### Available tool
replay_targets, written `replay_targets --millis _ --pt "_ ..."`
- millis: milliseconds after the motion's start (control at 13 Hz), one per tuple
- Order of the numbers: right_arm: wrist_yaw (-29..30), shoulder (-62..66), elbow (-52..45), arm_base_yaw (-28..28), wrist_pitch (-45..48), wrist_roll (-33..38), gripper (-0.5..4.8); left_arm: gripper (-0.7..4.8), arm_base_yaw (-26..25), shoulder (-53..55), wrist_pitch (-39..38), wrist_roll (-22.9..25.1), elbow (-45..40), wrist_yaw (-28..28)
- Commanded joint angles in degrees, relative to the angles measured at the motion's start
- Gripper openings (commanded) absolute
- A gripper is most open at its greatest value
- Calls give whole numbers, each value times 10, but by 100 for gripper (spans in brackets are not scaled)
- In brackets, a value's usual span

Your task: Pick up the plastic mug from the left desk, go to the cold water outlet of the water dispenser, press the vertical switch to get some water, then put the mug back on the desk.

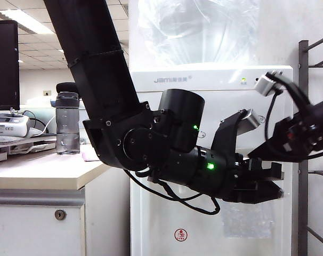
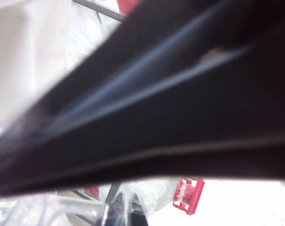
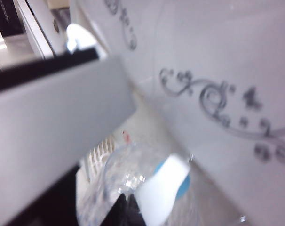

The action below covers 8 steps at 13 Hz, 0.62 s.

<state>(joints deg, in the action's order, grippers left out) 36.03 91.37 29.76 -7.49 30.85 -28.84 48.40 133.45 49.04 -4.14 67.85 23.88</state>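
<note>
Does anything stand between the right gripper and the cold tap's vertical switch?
Nothing visible does: in the right wrist view the vertical switch lies bare just ahead of the shut right gripper, over the plastic mug's mouth.

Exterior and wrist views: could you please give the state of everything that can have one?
left pincer: shut on plastic mug
right pincer: shut, empty
plastic mug: held below cold water outlet; fill unclear
grey bottle: upright, capped

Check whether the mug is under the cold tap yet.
Yes: right wrist view shows the plastic mug, rim up, below the cold water outlet. Left gripper holds it at the water dispenser; right gripper hovers alongside, shut.
</note>
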Motion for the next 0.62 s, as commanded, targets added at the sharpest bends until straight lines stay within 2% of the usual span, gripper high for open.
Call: replay_targets --millis 77,308,616 --pt "-1 5 3 -1 10 13 -6 -6 1 -5 33 7 3 4" --pt "-21 5 6 -1 45 71 -6 -6 0 -5 33 7 2 4" --pt "-30 5 6 -1 16 78 -6 -6 0 -5 33 7 2 4"
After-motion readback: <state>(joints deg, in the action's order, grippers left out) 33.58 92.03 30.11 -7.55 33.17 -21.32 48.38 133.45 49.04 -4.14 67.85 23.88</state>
